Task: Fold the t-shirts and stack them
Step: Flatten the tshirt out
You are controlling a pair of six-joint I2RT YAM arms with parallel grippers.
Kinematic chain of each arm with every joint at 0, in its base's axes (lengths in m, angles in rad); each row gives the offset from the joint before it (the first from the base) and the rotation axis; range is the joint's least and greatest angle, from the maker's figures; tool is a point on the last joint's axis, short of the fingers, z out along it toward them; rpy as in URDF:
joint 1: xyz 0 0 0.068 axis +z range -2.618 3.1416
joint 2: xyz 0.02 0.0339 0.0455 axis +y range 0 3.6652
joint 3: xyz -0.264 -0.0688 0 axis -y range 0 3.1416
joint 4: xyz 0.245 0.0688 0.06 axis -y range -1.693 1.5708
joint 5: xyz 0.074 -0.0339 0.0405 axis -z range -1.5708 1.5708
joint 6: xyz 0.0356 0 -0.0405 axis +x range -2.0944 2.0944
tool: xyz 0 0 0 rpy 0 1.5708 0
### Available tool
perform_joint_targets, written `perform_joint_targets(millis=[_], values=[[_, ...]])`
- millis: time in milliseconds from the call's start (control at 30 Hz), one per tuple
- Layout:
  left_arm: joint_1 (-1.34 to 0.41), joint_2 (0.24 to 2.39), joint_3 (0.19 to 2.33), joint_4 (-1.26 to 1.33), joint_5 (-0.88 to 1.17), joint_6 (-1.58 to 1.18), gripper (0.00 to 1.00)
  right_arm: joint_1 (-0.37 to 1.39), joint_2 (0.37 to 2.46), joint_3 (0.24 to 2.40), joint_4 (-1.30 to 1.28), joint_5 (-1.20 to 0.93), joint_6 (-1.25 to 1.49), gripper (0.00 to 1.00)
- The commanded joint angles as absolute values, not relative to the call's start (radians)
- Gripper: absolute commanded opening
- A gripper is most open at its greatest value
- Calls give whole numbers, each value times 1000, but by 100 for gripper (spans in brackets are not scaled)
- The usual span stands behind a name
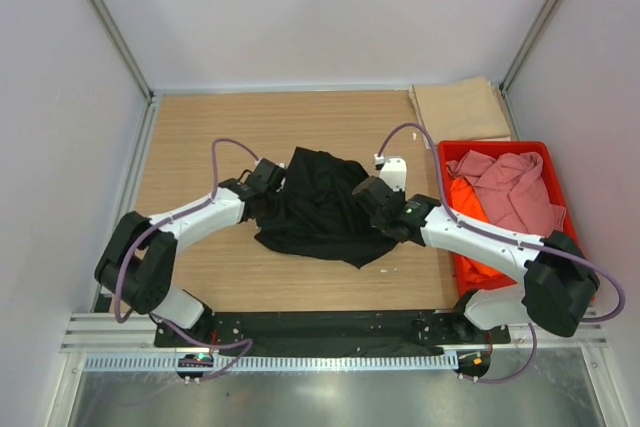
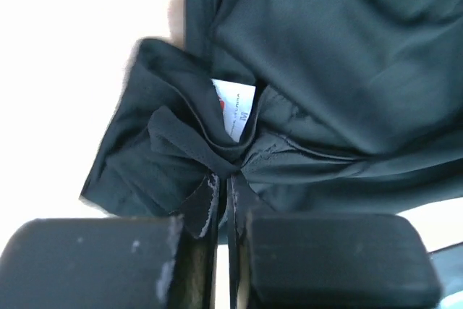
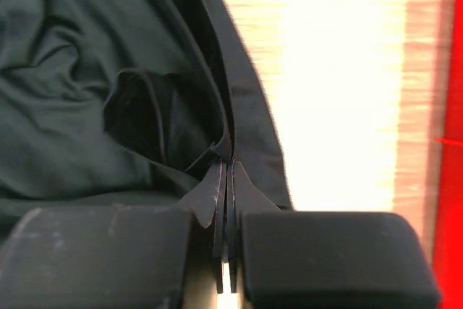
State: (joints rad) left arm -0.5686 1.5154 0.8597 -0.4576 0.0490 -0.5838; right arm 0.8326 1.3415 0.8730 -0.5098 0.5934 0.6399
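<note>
You have only one readable mark: a white tag (image 2: 235, 106), tucked into a fold of the black t-shirt (image 2: 325, 48) in the left wrist view, carries a dark letter "M" near its lower edge. On the tag's left edge you will see a patch of red print and a line of fine lettering, both too small to read.

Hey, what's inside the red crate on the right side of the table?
A crumpled dusty pink t-shirt lies on top of a bright orange t-shirt inside the red crate. They cover the crate's floor, so anything underneath cannot be seen.
</note>
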Motion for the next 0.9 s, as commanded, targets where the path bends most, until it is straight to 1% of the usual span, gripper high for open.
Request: perform_joint_targets(millis=[0,33,100,133,167,200,233,267,300,333,367,467,567,600,667,733,767,833,867], values=[[-571,1439,1003,-543,-101,-603,0,807,1279,874,-517,681,698,1],[-568,1425,1088,-642,-150,-610,0,796,1273,894,-523,687,696,1],[-537,1416,1172,-739,-248,-638,0,738,1256,932,-561,690,690,1],[-519,1407,1245,-814,-262,-647,0,714,1250,987,-583,690,684,1],[-499,1399,1267,-840,-267,-650,0,677,1235,1017,-604,693,681,1],[-456,1387,1284,-856,-265,-644,2,663,1221,1043,-644,702,681,1],[-433,1364,1282,-868,-261,-643,3,654,1207,1080,-658,709,680,1],[-370,1350,1269,-865,-247,-641,3,649,1175,1088,-669,709,680,1],[-335,1335,1252,-861,-221,-640,0,649,1160,1091,-687,713,683,1],[-301,1322,1234,-844,-150,-640,0,649,1146,1085,-698,701,690,1],[-251,1293,1191,-835,-125,-638,0,650,1131,1075,-707,692,705,1],[-229,1255,1126,-821,-107,-635,0,649,1066,997,-742,663,738,1],[-224,1189,997,-784,-61,-687,1,649,990,873,-755,628,787,1],[-224,1148,917,-758,-54,-705,6,649,967,842,-756,609,811,1],[-224,1106,840,-746,-43,-773,12,649,907,741,-726,522,837,1],[-224,1037,743,-732,-40,-813,23,649,872,646,-692,453,865,1],[-224,1017,721,-730,-63,-840,35,649,868,623,-683,424,876,2],[-224,964,700,-744,-103,-853,46,649,871,586,-681,410,902,3],[-225,954,704,-752,-147,-856,53,649,871,580,-689,408,910,3]])
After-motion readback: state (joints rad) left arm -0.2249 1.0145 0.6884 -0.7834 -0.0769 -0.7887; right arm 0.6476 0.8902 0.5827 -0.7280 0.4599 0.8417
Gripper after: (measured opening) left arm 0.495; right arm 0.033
